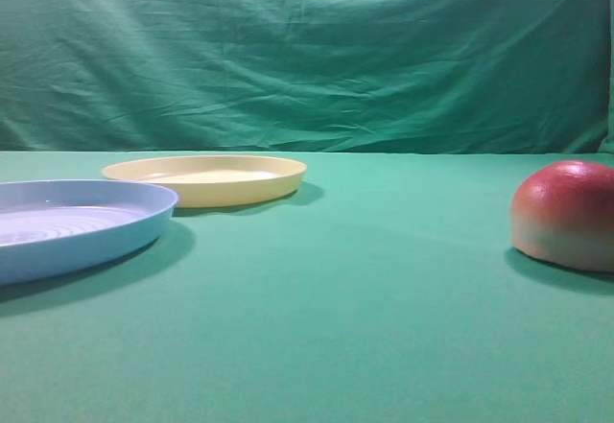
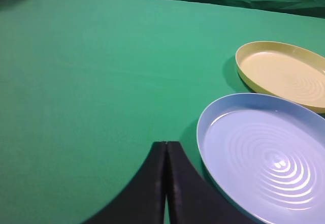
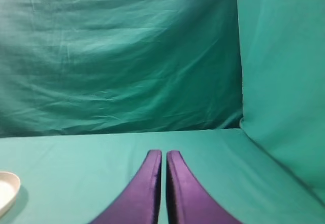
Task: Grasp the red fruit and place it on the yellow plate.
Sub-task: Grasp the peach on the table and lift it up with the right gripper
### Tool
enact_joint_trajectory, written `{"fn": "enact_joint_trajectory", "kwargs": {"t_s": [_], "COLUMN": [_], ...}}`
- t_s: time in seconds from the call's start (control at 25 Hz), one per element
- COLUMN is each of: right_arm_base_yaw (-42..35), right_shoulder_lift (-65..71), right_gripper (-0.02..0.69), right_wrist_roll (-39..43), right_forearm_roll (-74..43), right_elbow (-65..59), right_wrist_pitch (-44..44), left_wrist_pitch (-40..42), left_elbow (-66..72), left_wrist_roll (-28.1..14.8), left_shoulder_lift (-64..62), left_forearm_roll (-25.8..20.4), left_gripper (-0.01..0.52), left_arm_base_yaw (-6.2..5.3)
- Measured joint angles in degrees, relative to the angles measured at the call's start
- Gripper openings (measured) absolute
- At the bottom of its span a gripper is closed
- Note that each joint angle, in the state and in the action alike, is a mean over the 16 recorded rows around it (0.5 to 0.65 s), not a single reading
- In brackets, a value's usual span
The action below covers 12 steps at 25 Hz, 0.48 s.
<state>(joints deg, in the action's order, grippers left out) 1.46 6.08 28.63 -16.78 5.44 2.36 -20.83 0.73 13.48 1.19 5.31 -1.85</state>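
Note:
The red fruit (image 1: 568, 214), a dome that is red on top and cream at its base, rests on the green cloth at the right edge of the exterior high view. Far left of it, further back, lies the empty yellow plate (image 1: 240, 188), which the left wrist view also shows as the yellow plate (image 2: 284, 74). My left gripper (image 2: 166, 144) has black fingers pressed together, shut on nothing, just left of the blue plate. My right gripper (image 3: 164, 153) has purple fingers shut with a hairline gap, holding nothing. Neither gripper appears in the exterior high view, and neither wrist view shows the fruit.
A light-blue plate with ridged rings (image 1: 77, 226) lies in front of and left of the yellow one; its rim (image 2: 203, 132) nearly touches my left fingers. A pale rounded edge (image 3: 7, 191) shows at the left of the right wrist view. Green cloth walls stand behind and to the right.

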Motion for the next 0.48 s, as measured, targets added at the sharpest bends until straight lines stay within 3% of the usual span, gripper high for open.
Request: {"fn": "enact_joint_trajectory", "kwargs": {"t_s": [0.2,0.48], "right_arm_base_yaw": [0.2,3.1], "right_shoulder_lift": [8.8,24.2], "right_gripper": [0.0,0.0], "right_wrist_roll": [-0.1,-8.0], "right_forearm_roll": [-0.9,0.4], "right_elbow": [6.8,15.7], "right_wrist_pitch": [6.4,22.4], "left_wrist_pitch": [0.0,0.0], "left_elbow": [0.0,0.0], "left_wrist_roll": [0.0,0.0], "left_shoulder_lift": [0.0,0.0], "left_forearm_roll": [0.0,0.0], "left_gripper": [0.0,0.0], "left_arm_base_yaw": [0.0,0.0]}}
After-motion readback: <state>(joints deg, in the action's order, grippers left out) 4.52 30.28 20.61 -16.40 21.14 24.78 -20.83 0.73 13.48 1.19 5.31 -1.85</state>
